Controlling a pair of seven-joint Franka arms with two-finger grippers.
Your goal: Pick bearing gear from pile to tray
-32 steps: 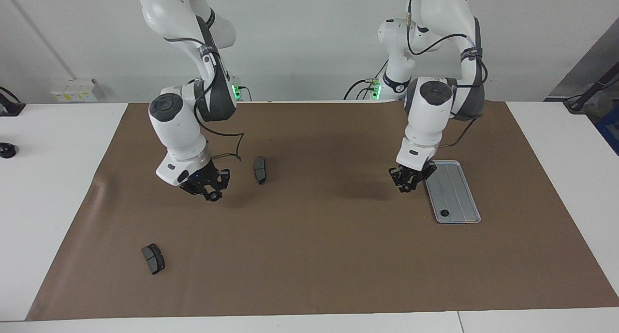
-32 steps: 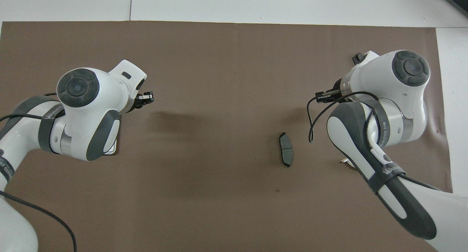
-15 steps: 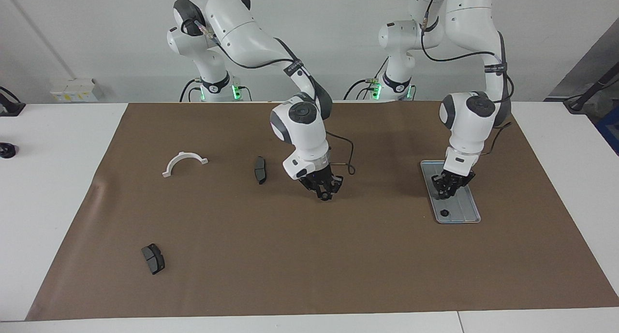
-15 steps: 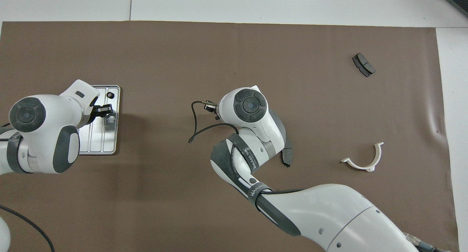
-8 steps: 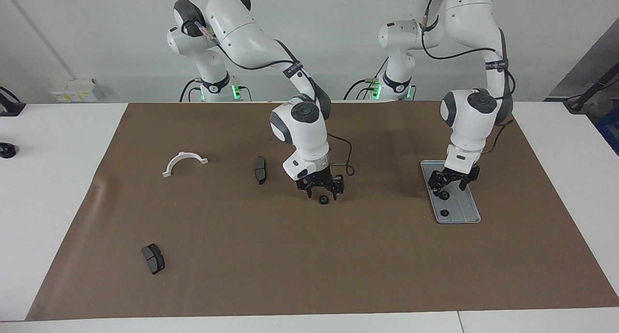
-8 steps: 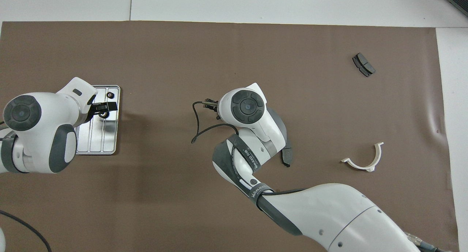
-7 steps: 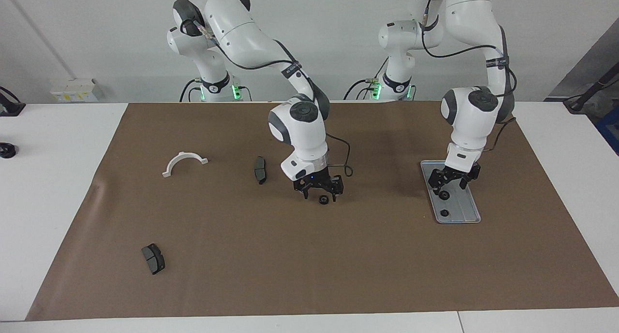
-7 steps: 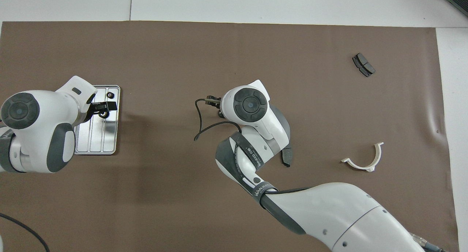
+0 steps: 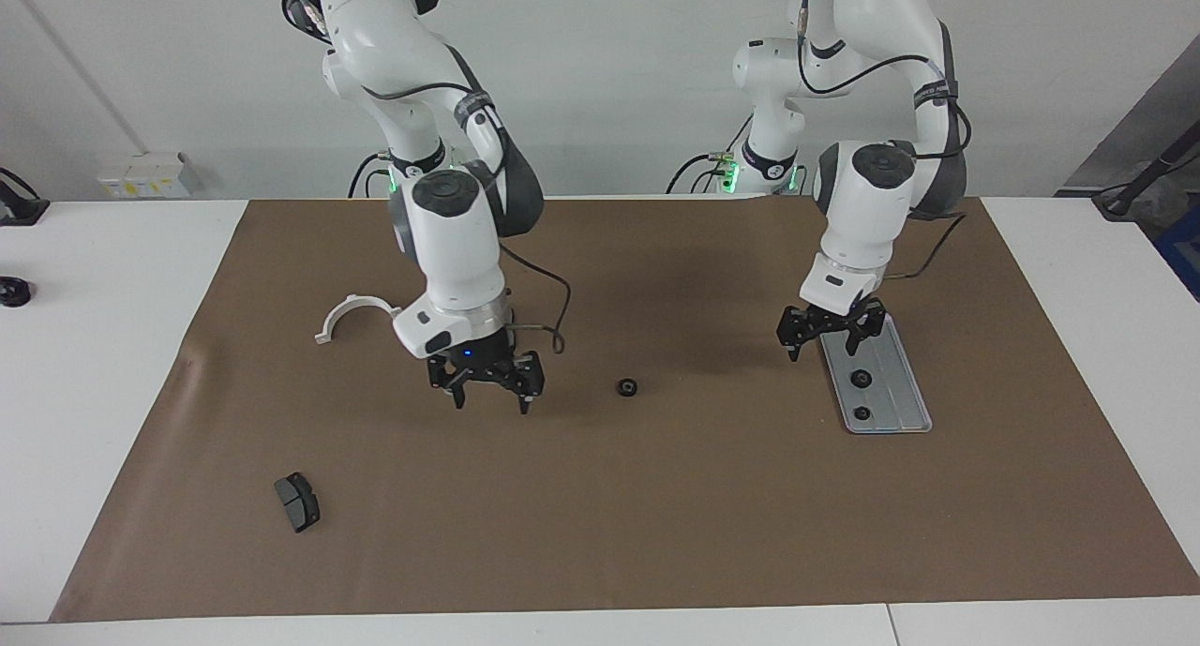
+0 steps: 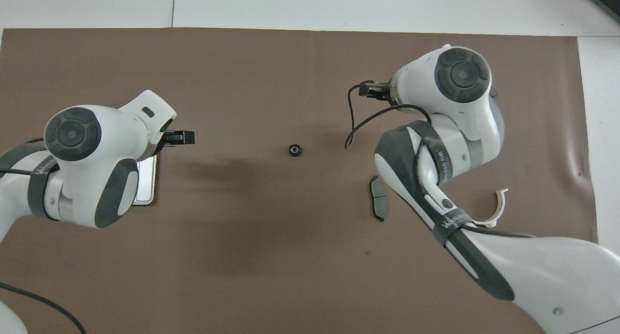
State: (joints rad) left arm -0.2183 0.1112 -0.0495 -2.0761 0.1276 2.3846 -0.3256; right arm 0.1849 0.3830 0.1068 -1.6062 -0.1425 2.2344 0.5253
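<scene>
The silver tray lies at the left arm's end of the mat with two black gears in it. In the overhead view the left arm hides most of the tray. A third gear lies alone on the mat mid-table and shows in the overhead view too. My left gripper is open and empty, raised by the tray's long edge facing mid-table. My right gripper is open and empty, raised over the mat between the lone gear and the white half-ring bracket.
One dark curved pad lies farther from the robots at the right arm's end. Another pad lies under the right arm, hidden in the facing view. The brown mat covers the white table.
The left gripper let a gear go in the tray and rose. The right gripper let a gear go on the mat mid-table, then swung back toward the right arm's end.
</scene>
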